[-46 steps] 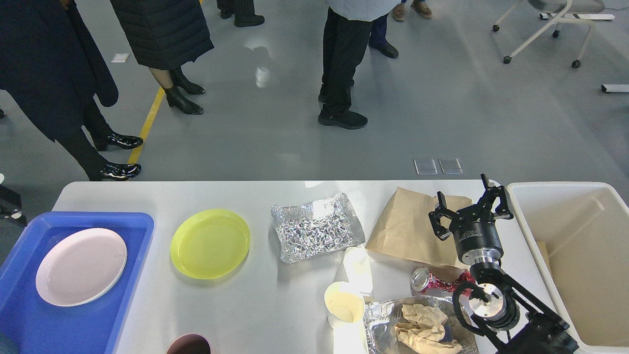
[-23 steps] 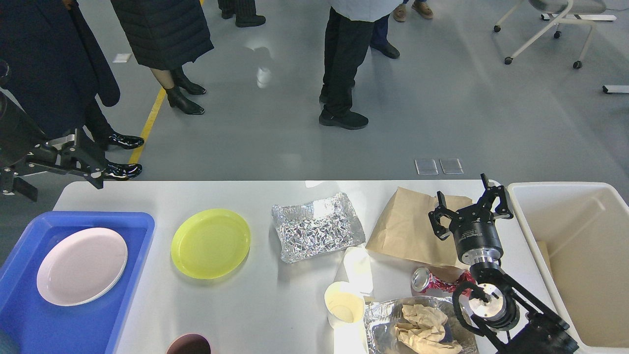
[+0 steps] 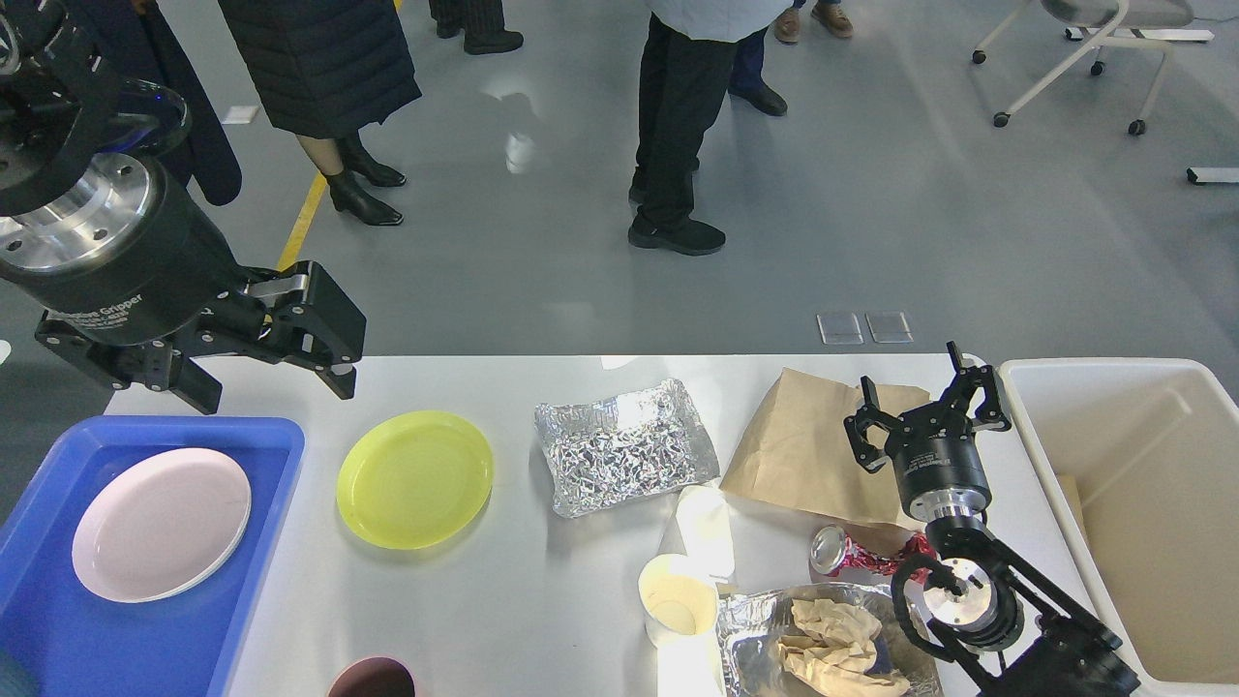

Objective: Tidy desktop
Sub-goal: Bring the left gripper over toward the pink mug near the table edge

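The white desktop point(image 3: 484, 620) carries a yellow plate point(image 3: 414, 479), a crumpled foil tray point(image 3: 624, 445), a brown paper bag point(image 3: 799, 450), a crushed red can point(image 3: 857, 554), a paper cup point(image 3: 678, 600) and a second foil tray holding crumpled paper point(image 3: 832, 647). My left gripper point(image 3: 276, 387) hangs open over the table's far left corner, above and left of the yellow plate, holding nothing. My right gripper point(image 3: 920, 392) stands open and empty over the paper bag's right edge, fingers pointing away from me.
A blue tray point(image 3: 242, 581) with a pale pink plate point(image 3: 160, 523) sits at the left. A cream bin point(image 3: 1142, 503) stands at the table's right end. A dark red bowl point(image 3: 371, 678) shows at the front edge. Several people stand beyond the table.
My left arm has swung in from the left edge toward the right, now large in view with its gripper over the table's far left corner. The right arm and the objects have not moved.
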You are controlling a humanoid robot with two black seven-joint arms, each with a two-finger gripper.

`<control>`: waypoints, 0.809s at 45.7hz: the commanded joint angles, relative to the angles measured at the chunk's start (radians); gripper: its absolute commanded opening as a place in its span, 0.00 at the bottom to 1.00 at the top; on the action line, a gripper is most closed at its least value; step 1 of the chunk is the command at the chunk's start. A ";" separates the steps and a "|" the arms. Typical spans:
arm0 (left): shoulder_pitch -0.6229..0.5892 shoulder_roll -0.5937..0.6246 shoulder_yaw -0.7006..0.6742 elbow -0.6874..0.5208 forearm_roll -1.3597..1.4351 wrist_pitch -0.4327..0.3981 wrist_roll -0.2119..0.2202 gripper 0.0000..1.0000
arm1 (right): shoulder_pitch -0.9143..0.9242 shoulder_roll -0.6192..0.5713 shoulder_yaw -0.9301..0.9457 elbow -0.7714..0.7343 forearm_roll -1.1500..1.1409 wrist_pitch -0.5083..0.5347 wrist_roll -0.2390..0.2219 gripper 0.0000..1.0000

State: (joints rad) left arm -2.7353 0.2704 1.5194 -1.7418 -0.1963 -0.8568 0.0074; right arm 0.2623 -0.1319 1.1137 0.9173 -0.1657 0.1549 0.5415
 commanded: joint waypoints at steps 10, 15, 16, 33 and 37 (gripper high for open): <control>0.023 0.000 -0.004 0.001 0.003 -0.001 0.000 0.92 | 0.000 0.000 0.000 0.000 0.000 0.000 0.000 1.00; 0.042 0.001 -0.016 0.001 0.008 0.001 0.002 0.92 | 0.000 0.000 0.000 0.000 0.000 0.000 0.000 1.00; 0.052 0.001 -0.027 0.002 0.009 0.001 0.003 0.92 | 0.000 0.000 0.000 0.000 0.000 0.000 0.000 1.00; 0.333 0.007 -0.162 0.013 0.210 0.145 -0.001 0.90 | 0.000 0.000 0.000 0.000 0.000 0.000 0.000 1.00; 0.373 0.012 -0.182 0.013 0.253 0.157 -0.003 0.90 | 0.000 0.000 0.000 0.000 0.000 0.000 0.000 1.00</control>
State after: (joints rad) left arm -2.4157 0.2788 1.3608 -1.7277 0.0038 -0.7226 0.0071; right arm 0.2623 -0.1319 1.1136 0.9173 -0.1656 0.1549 0.5415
